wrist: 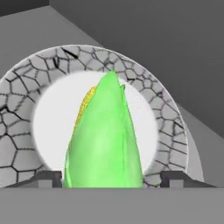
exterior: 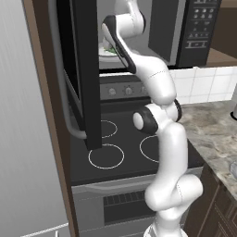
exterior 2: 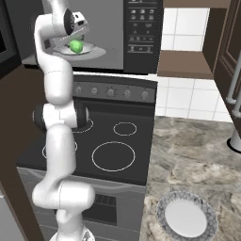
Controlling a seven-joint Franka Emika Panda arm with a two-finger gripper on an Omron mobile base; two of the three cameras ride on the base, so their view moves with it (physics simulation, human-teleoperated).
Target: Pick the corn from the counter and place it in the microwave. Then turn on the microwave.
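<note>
Inside the black microwave (exterior 2: 141, 33), one green-husked corn cob (wrist: 105, 140) lies on the round white plate with a crackle-patterned rim (wrist: 26, 131)

Two dark fingertips (wrist: 46, 178) of the gripper (wrist: 109, 180) stand spread, one on each side of the cob's near end; whether they touch it I cannot tell. Cob judged light, stiff, with a smooth husk, probably slippery; best hold would be across the thick middle. Count: one cob, one plate in the microwave, a second patterned plate (exterior 2: 188, 219) on the marbled stone counter (exterior 2: 197, 150), one black glass stovetop (exterior 2: 110, 146) with white rings, door (exterior: 83, 69) open
</note>
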